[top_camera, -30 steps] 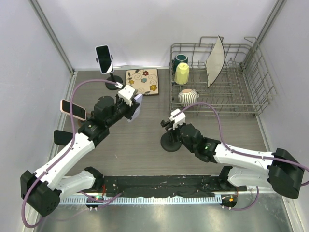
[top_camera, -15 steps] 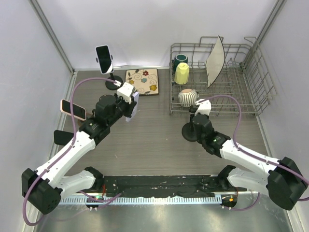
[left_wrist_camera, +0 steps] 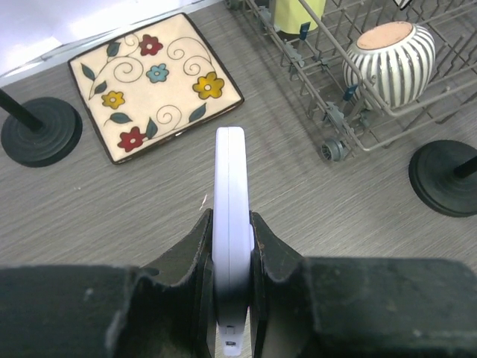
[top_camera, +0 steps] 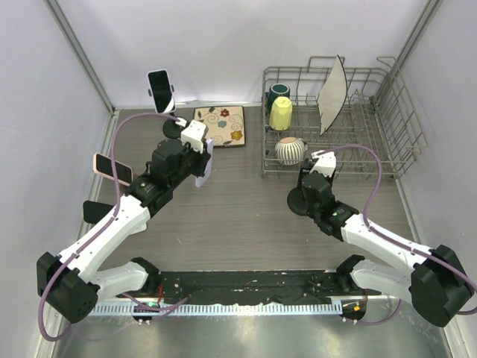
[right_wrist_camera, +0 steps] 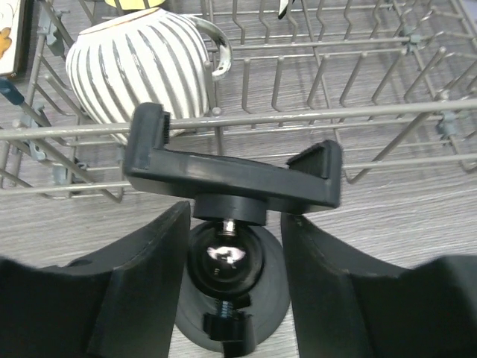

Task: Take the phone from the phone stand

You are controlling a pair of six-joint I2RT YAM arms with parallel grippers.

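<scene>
My left gripper (top_camera: pixel 203 159) is shut on a white phone (top_camera: pixel 204 163), held edge-on above the table; in the left wrist view the phone (left_wrist_camera: pixel 229 216) sits clamped between both fingers. The black phone stand (top_camera: pixel 303 200) stands in front of the dish rack with its clamp (right_wrist_camera: pixel 232 175) empty. My right gripper (top_camera: pixel 311 188) is opening around the stand's ball-joint neck (right_wrist_camera: pixel 227 261), with a finger on each side; a thin gap shows on the right side.
A wire dish rack (top_camera: pixel 373 149) at the back right holds a striped mug (top_camera: pixel 291 150), a yellow cup (top_camera: pixel 281 113), a green cup (top_camera: pixel 278 92) and a white plate (top_camera: pixel 332 93). A floral tile (top_camera: pixel 220 125) lies at the back. A black phone (top_camera: pixel 160 91) and a pink phone (top_camera: pixel 112 168) sit on other stands at the left.
My right gripper has dragged the empty stand right and back toward the dish rack. My left gripper has moved slightly back with the phone in it.
</scene>
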